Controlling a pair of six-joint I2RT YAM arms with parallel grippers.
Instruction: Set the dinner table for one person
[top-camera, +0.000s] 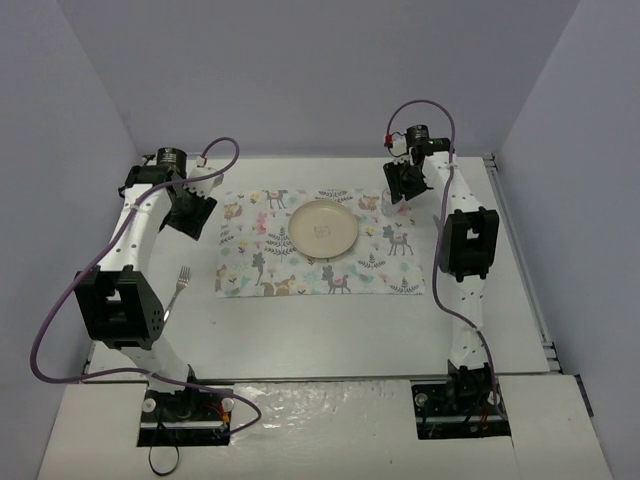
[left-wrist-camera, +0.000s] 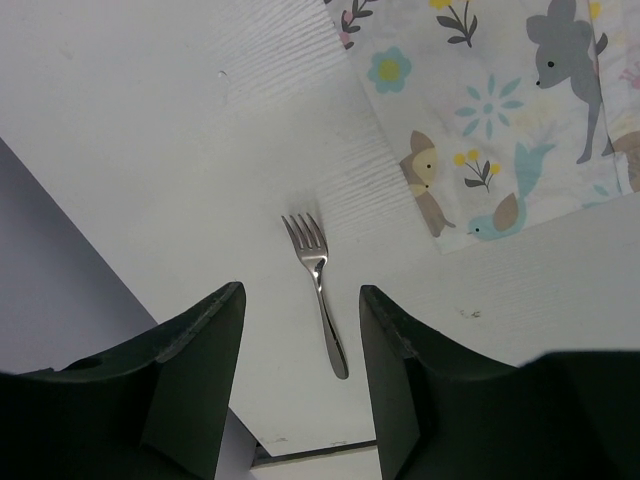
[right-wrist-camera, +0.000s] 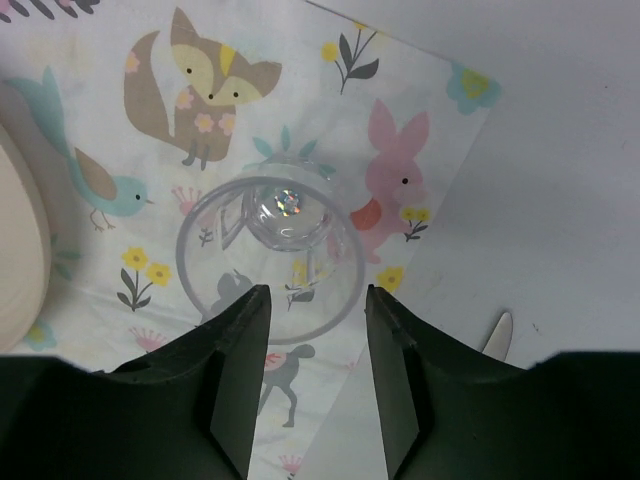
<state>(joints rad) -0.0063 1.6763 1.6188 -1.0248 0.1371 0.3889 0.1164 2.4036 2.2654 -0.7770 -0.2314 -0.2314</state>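
Firstly, left gripper (left-wrist-camera: 300, 292): dark moulded-plastic fingers are standing apart, gripping nothing, and hanging left of the placemat. A slim polished-steel fork (left-wrist-camera: 319, 288) is lying flat straight ahead of the gap, just beside the near-left corner of the rectangular animal-print cloth placemat (left-wrist-camera: 500, 130) without touching it. Its long axis is running nearly in line with the fingers, handle end nearer them, tines farther. The left arm is sitting much the nearer, so the pick is probably falling to it.

Right gripper (right-wrist-camera: 318, 295): fingers are likewise parted, hovering over a clear round drinking glass (right-wrist-camera: 270, 255) standing upright at the placemat's far-right corner.

A round cream glazed plate (top-camera: 321, 227) is resting at the placemat's centre. The large matte white dinner table (top-camera: 330, 335) is lying beneath and extending beyond the placemat on all sides.
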